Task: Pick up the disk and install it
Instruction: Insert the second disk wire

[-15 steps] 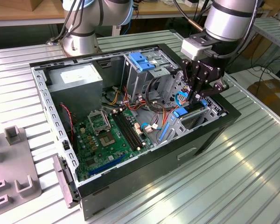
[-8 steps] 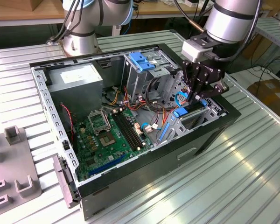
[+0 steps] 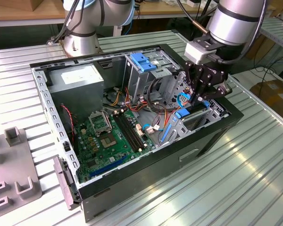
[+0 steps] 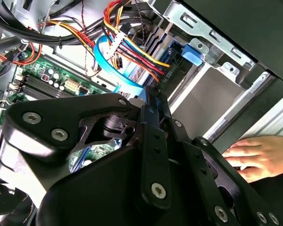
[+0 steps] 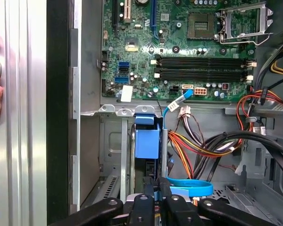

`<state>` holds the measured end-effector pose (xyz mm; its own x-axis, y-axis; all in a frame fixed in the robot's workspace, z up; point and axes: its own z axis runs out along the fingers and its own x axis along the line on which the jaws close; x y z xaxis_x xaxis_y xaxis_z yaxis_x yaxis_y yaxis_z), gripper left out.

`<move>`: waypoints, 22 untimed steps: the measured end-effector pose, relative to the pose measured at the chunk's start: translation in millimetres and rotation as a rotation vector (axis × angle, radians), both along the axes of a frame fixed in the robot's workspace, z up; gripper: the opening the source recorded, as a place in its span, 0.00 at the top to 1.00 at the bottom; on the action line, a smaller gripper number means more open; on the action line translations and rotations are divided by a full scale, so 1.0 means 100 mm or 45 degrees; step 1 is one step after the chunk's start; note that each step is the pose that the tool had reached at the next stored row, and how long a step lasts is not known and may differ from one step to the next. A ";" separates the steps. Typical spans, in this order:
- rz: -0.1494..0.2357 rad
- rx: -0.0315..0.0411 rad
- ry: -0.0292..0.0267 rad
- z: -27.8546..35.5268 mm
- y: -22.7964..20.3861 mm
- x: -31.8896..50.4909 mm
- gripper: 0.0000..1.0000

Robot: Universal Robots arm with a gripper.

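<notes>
Entry: the disk (image 5: 147, 141) stands on edge in the sheet-metal drive cage (image 5: 111, 141). From the first wrist view I see mostly its glossy blue plastic bracket, a squared block with a dark slim body behind it. In the exterior view the same blue bracket (image 3: 181, 114) shows at the cage's open top. My pincer (image 5: 156, 197), matt black linkage bars with bright screw heads, sits directly over the cage in line with the disk. I cannot tell whether it is clamped, as the tips are hidden by my own linkage. A flat light-blue ribbon cable (image 5: 188, 187) loops across just beside the cage, right under my pincer. A bundle of red, yellow, orange and black round wires (image 5: 193, 141) runs alongside the cage. Beyond the cage lies the green motherboard (image 5: 179, 47), with long black memory slots and a square silver socket frame. Farther from the cage, at the case's opposite corner, is the dull grey power-supply box (image 3: 78, 82). The black steel case (image 3: 146, 176) surrounds the cage. It rests on a ribbed aluminium table (image 3: 254, 179). A person's hand (image 4: 259, 155) rests outside the case wall nearest the cage.
</notes>
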<state>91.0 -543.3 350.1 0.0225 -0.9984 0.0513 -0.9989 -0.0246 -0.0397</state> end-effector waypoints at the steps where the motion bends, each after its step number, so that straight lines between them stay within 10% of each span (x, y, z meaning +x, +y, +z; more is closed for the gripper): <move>1: 0.000 0.0001 -0.0007 -0.005 0.000 0.000 0.84; 22: -0.001 0.0056 -0.0026 -0.070 -0.008 0.000 0.84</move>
